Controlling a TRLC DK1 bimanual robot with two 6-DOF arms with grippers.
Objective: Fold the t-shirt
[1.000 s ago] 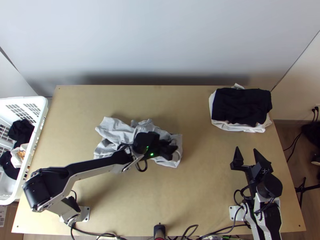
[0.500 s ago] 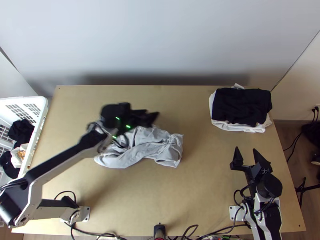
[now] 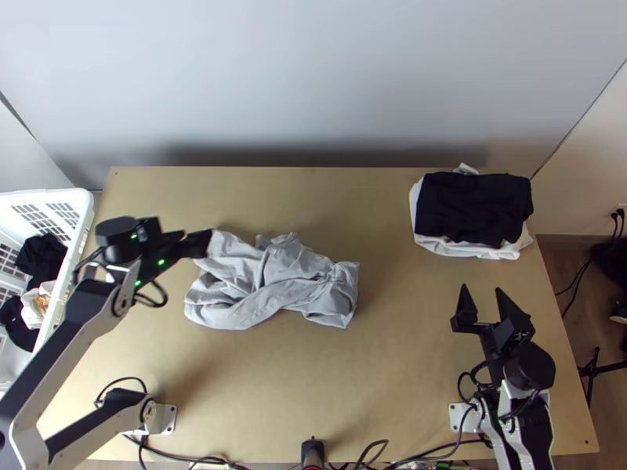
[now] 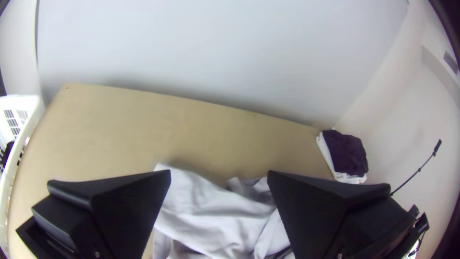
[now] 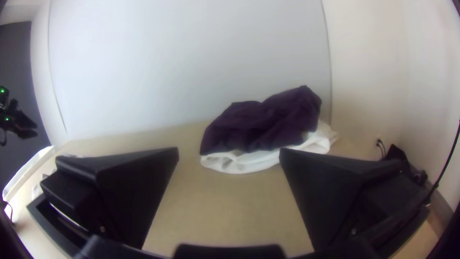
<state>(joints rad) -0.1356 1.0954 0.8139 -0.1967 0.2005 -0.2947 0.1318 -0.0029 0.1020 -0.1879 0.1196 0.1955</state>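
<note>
While t-shirt (image 3: 291, 274) lies bunched | left tool (image 3: 197, 238) swung toward basket (image 3: 79, 229) | right tool (image 3: 481, 291) unmoved | both spread

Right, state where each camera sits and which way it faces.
Top view: high over the table's near edge, looking steeply down at the grey shirt; left arm and right arm show.
Left wrist view: on that wrist, facing shirt and wall; left end effector shows.
Right wrist view: on that wrist, facing clothes pile; right end effector shows, left arm beyond.
Both wrist views share clothes pile and wall.
</note>
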